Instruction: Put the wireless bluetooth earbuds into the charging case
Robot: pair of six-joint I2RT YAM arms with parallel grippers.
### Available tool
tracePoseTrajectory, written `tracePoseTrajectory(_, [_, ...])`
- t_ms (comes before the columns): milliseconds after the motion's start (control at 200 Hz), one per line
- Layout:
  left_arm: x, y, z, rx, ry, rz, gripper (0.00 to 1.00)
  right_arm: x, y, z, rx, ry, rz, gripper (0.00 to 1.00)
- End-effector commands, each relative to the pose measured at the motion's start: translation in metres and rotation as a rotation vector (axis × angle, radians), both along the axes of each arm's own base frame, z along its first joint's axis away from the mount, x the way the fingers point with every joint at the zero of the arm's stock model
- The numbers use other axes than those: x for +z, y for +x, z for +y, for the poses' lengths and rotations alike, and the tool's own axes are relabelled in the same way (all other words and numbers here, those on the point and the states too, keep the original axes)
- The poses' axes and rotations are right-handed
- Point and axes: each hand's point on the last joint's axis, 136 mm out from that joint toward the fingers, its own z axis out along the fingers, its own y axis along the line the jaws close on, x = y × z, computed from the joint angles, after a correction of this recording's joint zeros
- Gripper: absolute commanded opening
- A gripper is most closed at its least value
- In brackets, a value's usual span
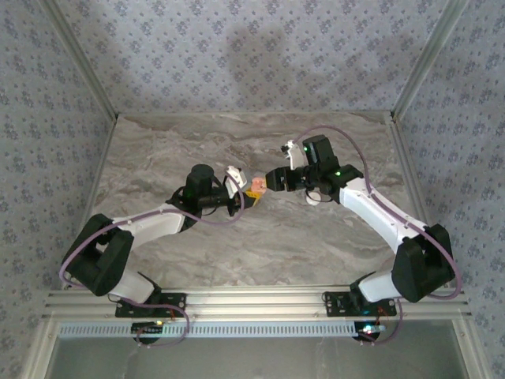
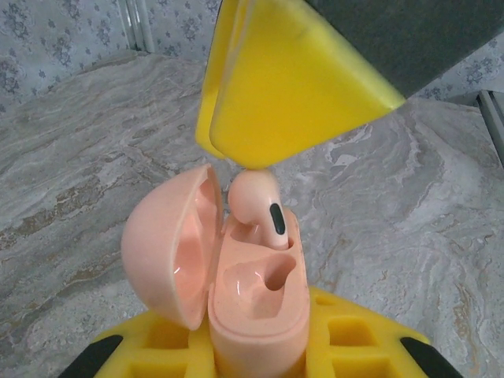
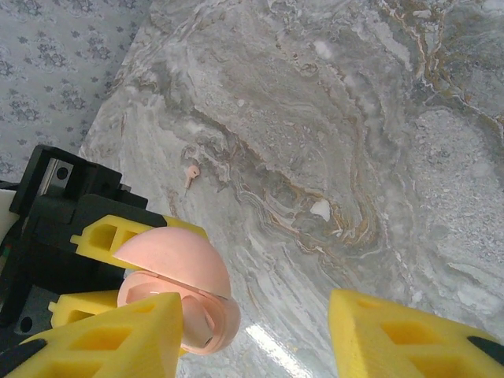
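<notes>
One earbud (image 2: 253,209) near-upright in charging case (image 2: 256,315), stem down, head up.

No legible text, no labels or numbers — nothing readable

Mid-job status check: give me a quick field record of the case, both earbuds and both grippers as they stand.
charging case: pink, open, lid swung aside
left gripper: shut on the charging case
first earbud: pink, stem down in the far slot, head above the rim
near slot: empty
right gripper: open, one finger directly over the first earbud; contact cannot be told
second earbud: lying on the table, apart from the case
</notes>
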Motion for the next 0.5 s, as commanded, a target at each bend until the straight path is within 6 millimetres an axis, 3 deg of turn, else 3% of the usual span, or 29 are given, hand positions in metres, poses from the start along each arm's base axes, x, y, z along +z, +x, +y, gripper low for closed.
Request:
tracePoseTrajectory(0, [0.029,0.000,-0.002,-0.012,-0.055,-0.096,0.04,-0.022,-0.014,-0.009,0.007,-0.076,0.060,0.52])
tracePoseTrajectory(295, [0.034,-0.002,-0.001,-0.014,-0.064,-0.106,0.04,-0.018,-0.027,0.004,0.089,-0.047,0.060,0.52])
tracePoseTrajectory(495, [0.039,-0.002,-0.001,-0.015,-0.070,-0.115,0.04,-0.029,-0.029,-0.005,0.053,-0.097,0.093,0.51])
